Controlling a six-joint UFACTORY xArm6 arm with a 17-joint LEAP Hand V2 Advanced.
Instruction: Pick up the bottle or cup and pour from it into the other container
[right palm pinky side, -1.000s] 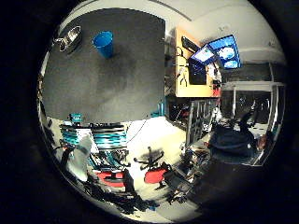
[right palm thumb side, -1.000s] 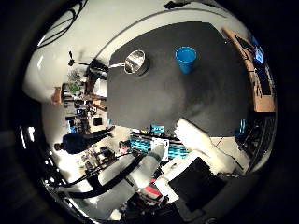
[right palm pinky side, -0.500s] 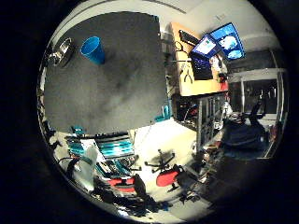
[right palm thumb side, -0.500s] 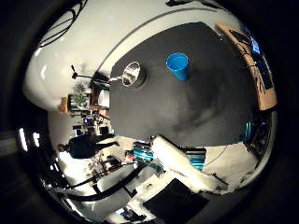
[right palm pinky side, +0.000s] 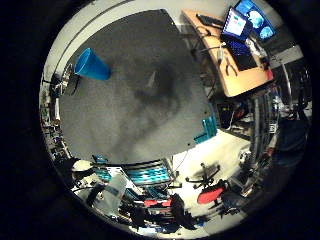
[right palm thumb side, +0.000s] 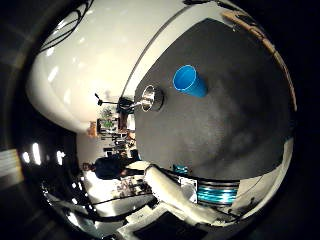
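Observation:
A blue cup (right palm thumb side: 187, 80) stands upright on the dark grey table (right palm thumb side: 235, 120), with a small metal bowl (right palm thumb side: 150, 97) close beside it. The right little finger side palm view shows the blue cup (right palm pinky side: 91, 64) near the far edge of the table (right palm pinky side: 150, 100). A white part of my hand (right palm thumb side: 185, 200) reaches into the right thumb side palm view, well away from the cup and above the table. Nothing lies near the palm.
A wooden desk with monitors (right palm pinky side: 235, 45) stands past one side of the table. Teal crates (right palm pinky side: 150, 175) and red chairs (right palm pinky side: 210, 195) stand on the floor past the table's near edge. A white wall (right palm thumb side: 100, 50) rises behind the cup and bowl.
Both views have shifted, so the camera has moved. The table fills more of each view, and the cup and bowl look larger. They have not moved on the table.

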